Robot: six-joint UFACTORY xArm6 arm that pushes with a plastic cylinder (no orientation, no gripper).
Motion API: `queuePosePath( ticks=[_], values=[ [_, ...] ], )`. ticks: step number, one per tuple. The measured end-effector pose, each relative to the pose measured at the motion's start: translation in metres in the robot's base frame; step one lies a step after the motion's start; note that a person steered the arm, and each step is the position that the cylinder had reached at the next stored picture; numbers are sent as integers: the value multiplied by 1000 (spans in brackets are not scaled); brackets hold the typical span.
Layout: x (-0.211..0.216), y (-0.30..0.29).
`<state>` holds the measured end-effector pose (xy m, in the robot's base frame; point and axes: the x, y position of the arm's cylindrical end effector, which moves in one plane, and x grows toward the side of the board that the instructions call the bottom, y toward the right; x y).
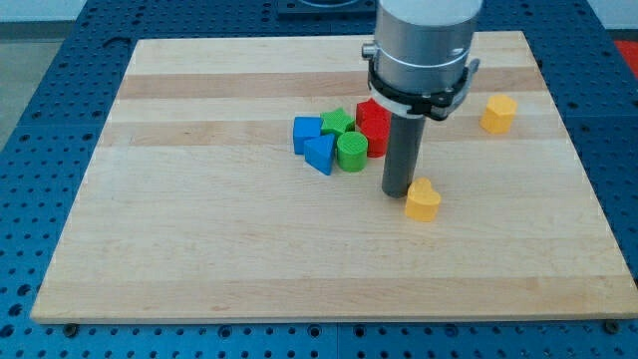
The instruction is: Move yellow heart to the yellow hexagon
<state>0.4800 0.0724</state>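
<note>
My tip [400,191] is seen resting on the wooden board [199,249], just to the view's left of the yellow heart [423,200], and the two look to be touching. No claw is found on the rod, so nothing is held. The yellow heart is placed right of the board's middle, well apart from the yellow hexagon [497,114], which is set up toward the view's top right. No writing can be read. The heart is small and plain yellow. A blue cube [306,133], blue triangle [320,154], green cylinder [351,151], another green block [337,123] and red blocks [374,127] are bunched left of the rod.
</note>
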Motion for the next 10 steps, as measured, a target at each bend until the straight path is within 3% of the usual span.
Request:
queuePosePath(
  ticks=[1, 2, 3, 5, 8, 9, 10],
  values=[
    [13, -52],
    [38, -69],
    [35, -7],
    [-13, 73],
    [35, 83],
    [21, 126],
    [-1, 127]
  ],
)
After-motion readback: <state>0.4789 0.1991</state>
